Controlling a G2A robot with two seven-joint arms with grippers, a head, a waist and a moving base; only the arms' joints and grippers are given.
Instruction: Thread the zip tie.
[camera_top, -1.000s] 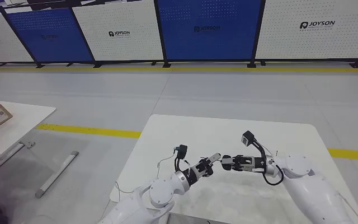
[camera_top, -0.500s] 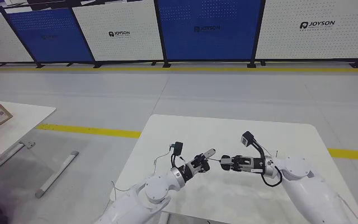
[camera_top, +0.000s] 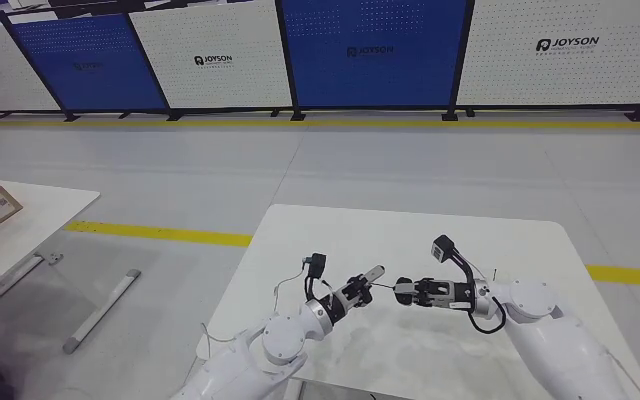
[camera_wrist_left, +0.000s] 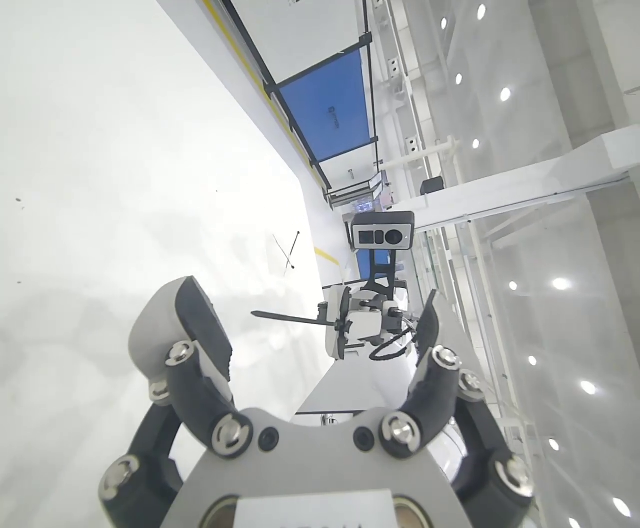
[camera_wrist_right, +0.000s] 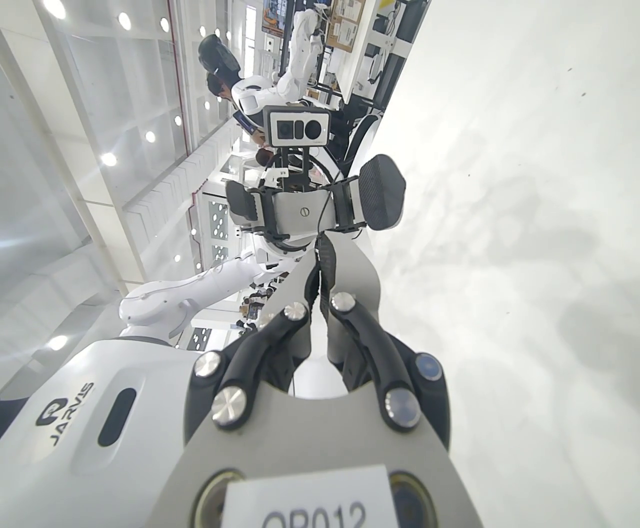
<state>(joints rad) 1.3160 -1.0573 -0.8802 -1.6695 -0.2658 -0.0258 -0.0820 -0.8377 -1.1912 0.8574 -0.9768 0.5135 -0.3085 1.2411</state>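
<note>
White table (camera_top: 420, 225), yellow floor line (camera_top: 160, 233), blue boards (camera_top: 372, 50) behind. Right gripper (camera_top: 401, 290) pinched shut on zip tie (camera_wrist_left: 285, 317), over table, pointing at wide-open, empty left gripper (camera_top: 372, 283). From left wrist: two spare ties (camera_wrist_left: 288, 254) crossed on table.

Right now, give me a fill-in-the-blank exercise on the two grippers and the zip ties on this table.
1. The zip tie is held by the right gripper, which is ____.
2. The left gripper facing it is ____.
3. Two spare ties lie ____ on the table.
Missing: shut; open; crossed.
</note>
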